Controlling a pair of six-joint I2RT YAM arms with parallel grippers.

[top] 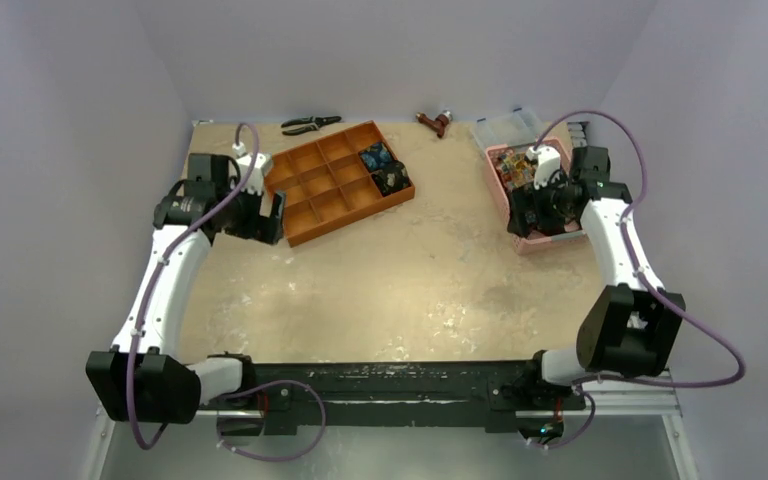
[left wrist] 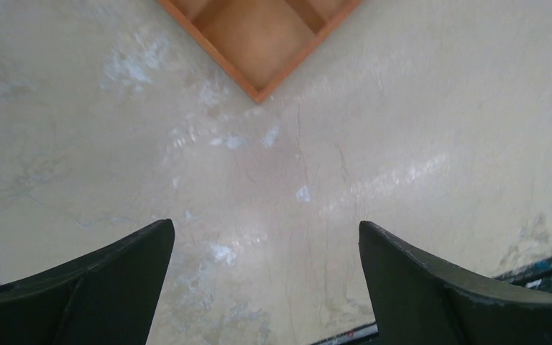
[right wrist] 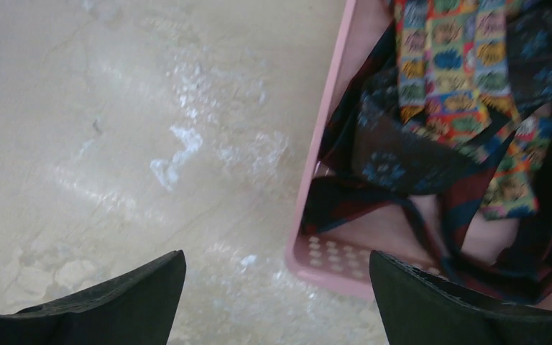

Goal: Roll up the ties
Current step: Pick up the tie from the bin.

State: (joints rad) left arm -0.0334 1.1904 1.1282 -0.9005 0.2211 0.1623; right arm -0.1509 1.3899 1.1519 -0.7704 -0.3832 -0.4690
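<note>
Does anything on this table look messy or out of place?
The patterned fabric neckties lie tangled in a heap inside the pink plastic basket, not rolled. The beige tabletop shows white scuffed patches, probably wear.

From above, the right arm (top: 615, 240) covers most of the pink basket (top: 550, 243), so the ties (top: 512, 172) inside barely show. Up close, the basket runs off the top and right edges and its dark ties (right wrist: 381, 165) blur together. The left wrist view catches only one corner of the orange tray (left wrist: 259, 43). The rolled ties (top: 376, 158) in it are out of frame.
</note>
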